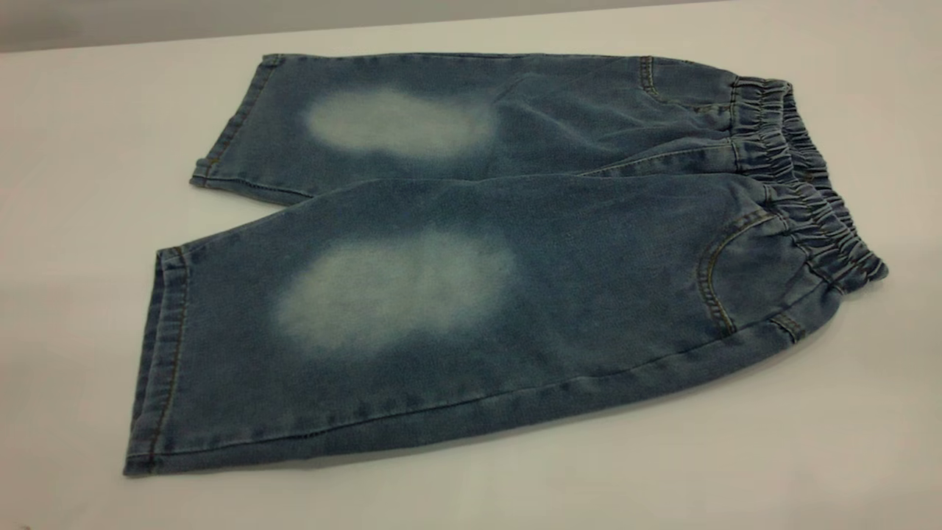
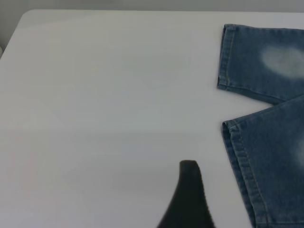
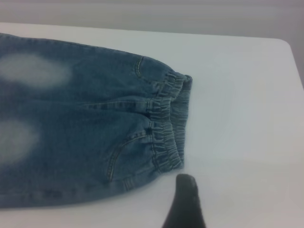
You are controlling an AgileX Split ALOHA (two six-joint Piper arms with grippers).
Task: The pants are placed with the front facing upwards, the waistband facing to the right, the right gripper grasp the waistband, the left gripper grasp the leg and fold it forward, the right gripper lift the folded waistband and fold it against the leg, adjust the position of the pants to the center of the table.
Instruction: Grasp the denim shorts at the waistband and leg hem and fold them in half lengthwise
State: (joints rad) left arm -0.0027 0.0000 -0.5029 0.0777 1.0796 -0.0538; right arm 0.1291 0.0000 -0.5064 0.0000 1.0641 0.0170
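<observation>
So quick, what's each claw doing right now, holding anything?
Left gripper: off the pants, holding nothing; open or closed cannot be told.
Right gripper: beside the waistband, holding nothing; open or closed cannot be told.

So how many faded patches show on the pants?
2. One faded patch on the far leg, the other on the near leg of the pants. The underside is hidden.

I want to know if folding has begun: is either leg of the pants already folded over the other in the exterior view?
No, the pants lie spread flat on the table, both legs side by side with faded ovals showing.
</observation>
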